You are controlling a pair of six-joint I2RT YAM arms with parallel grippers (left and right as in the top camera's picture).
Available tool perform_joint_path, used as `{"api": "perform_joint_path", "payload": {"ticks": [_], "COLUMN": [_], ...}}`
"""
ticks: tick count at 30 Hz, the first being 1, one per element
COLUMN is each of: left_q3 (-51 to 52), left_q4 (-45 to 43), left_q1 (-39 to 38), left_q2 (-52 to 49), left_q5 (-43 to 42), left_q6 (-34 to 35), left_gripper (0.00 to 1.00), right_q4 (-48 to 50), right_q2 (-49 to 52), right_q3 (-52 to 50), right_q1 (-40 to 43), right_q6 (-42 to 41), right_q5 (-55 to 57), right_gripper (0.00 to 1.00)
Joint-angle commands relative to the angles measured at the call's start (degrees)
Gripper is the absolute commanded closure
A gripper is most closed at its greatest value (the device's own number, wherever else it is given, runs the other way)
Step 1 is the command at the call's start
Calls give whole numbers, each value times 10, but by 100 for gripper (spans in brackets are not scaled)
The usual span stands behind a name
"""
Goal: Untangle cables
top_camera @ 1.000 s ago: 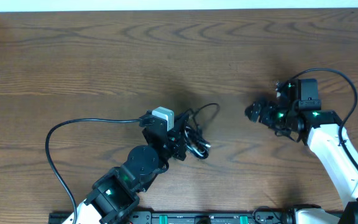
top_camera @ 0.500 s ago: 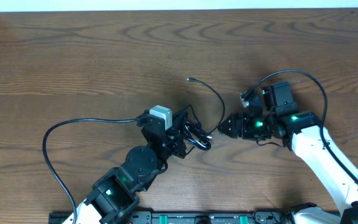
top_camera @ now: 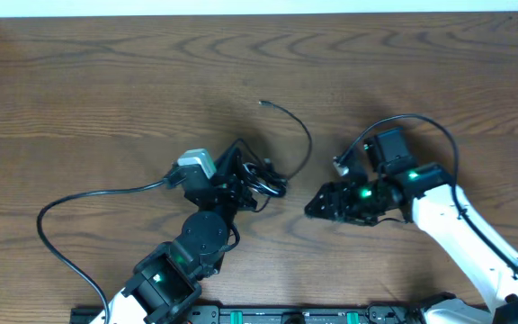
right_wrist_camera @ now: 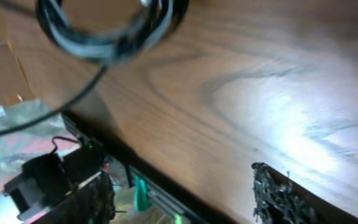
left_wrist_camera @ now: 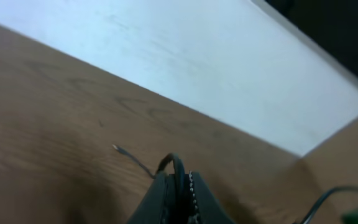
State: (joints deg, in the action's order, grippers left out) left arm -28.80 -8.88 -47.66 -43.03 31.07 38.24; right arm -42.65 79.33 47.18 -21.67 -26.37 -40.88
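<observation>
The cable bundle [top_camera: 268, 184] is held mid-table, clamped in the closed left gripper [top_camera: 248, 183]. The right gripper [top_camera: 316, 208], parted and empty, is placed just right of it, nearest the free strand [top_camera: 308, 139] arcing farward.

Black cables [top_camera: 266, 183] are recorded; the table [top_camera: 106, 81] is listed as dark brown, wood-grained.

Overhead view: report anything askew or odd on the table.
Only the tangled bundle of thin black cables, pinched in the left gripper: one loose strand arcs out alone toward the far edge.
</observation>
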Motion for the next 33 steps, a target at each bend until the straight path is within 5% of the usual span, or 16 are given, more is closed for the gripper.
{"api": "perform_joint_path", "payload": {"ticks": [1, 4, 7, 13, 18, 24, 27, 33], "left_q3": [-5, -5, -5, -5, -5, -5, -5, -5], "left_q4": [-6, -6, -6, -6, -6, -7, -8, -70], "left_q1": [3, 3, 3, 3, 3, 3, 3, 3], "left_q2": [-4, -10, -15, -17, -17, -16, -11, 10], "left_q5": [30, 30, 24, 24, 23, 25, 28, 33], "left_q6": [76, 77, 77, 70, 70, 44, 8, -86], "left_gripper": [92, 92, 92, 92, 92, 92, 92, 92], "right_q4": [19, 77, 151, 350, 510, 596, 592, 511], "right_q2": [-2, -2, -2, 8, 47, 112, 136, 140], "right_q3": [-9, -21, -40, -97, -113, -113, -113, -113], "right_q1": [-38, -65, -82, -112, -138, -197, -219, -225], "right_q6": [-106, -227, -337, -529, -615, -624, -544, -480], "right_q5": [-17, -17, -17, -17, -13, -6, 4, 73], "right_gripper": [32, 36, 23, 21, 21, 55, 83, 91]}}
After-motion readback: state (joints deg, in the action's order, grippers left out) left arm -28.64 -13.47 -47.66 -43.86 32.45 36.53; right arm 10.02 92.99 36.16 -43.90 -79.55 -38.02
